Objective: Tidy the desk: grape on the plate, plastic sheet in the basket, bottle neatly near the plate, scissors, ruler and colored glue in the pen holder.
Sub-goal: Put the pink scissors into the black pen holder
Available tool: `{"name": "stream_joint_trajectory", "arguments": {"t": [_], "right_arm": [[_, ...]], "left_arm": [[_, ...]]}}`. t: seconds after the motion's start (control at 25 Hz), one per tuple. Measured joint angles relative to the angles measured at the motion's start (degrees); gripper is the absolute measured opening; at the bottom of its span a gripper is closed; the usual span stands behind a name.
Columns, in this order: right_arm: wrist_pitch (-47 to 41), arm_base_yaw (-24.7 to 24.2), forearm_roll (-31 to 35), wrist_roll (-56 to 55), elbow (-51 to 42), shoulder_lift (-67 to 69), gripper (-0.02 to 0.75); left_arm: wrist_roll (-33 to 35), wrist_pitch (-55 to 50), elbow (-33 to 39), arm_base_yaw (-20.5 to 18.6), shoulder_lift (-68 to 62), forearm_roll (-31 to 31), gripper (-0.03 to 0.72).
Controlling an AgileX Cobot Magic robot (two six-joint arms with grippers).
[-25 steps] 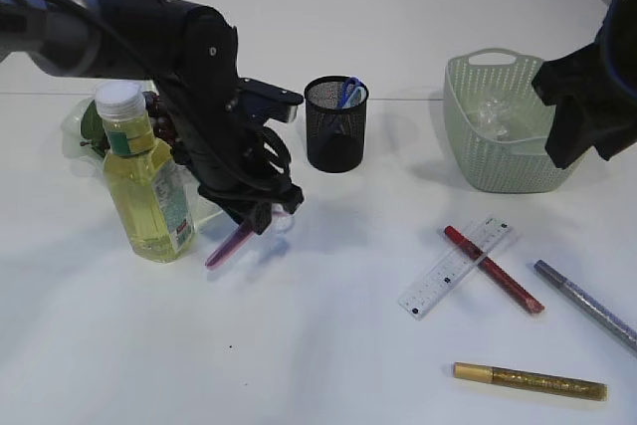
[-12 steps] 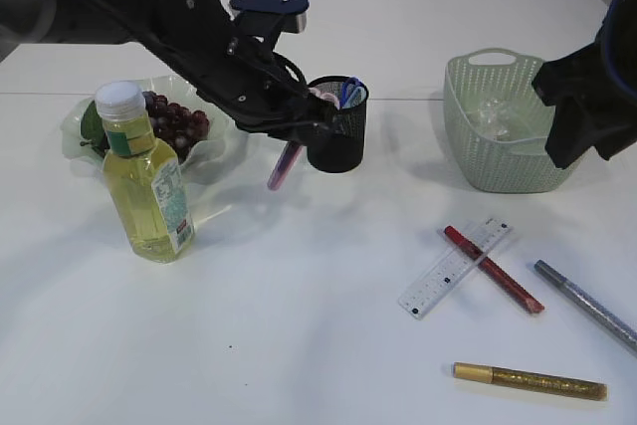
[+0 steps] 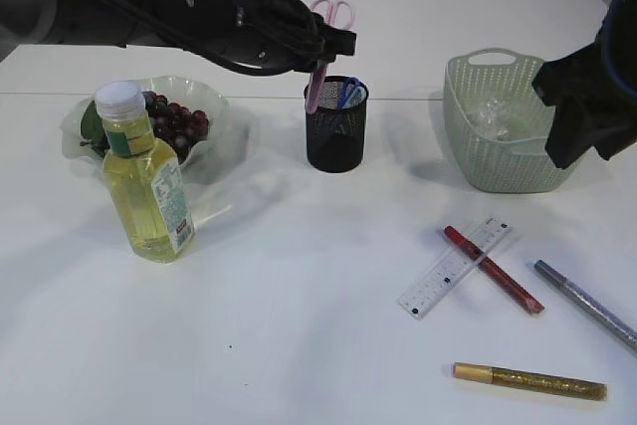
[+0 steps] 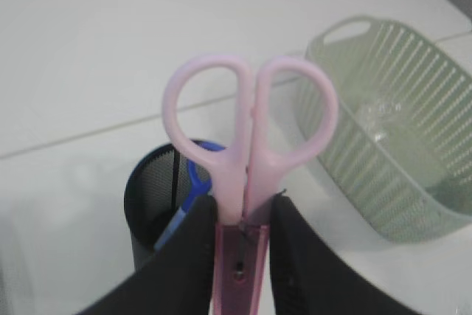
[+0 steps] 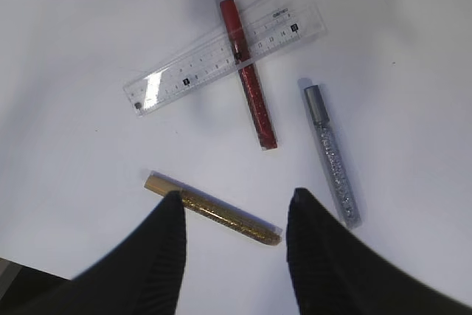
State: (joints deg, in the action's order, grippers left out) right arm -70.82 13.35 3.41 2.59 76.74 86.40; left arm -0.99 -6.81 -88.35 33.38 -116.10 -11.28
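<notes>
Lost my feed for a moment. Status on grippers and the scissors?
Left gripper shut on pink scissors, blades down over the pen holder, not yet in. Right gripper open, empty, above the gold glue pen. Nothing blocking the holder.

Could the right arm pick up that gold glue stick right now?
Probably yes: the right gripper hangs open above the gold glue stick, which lies alone on bare table, nothing covering it.

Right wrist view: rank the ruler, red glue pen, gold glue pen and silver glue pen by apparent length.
1. ruler, clearly longest.
2. red glue pen.
3. gold glue pen and silver glue pen look about alike, so I won't rank them.
</notes>
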Motion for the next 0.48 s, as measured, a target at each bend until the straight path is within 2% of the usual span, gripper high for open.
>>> {"name": "stream_joint_trajectory", "arguments": {"t": [0.48], "right_arm": [[0.0,0.0,0.0,0.1,0.0,0.0,0.365]], "left_arm": [[0.0,18.7,0.1,0.0,-2.3,-0.3,0.156]]}}
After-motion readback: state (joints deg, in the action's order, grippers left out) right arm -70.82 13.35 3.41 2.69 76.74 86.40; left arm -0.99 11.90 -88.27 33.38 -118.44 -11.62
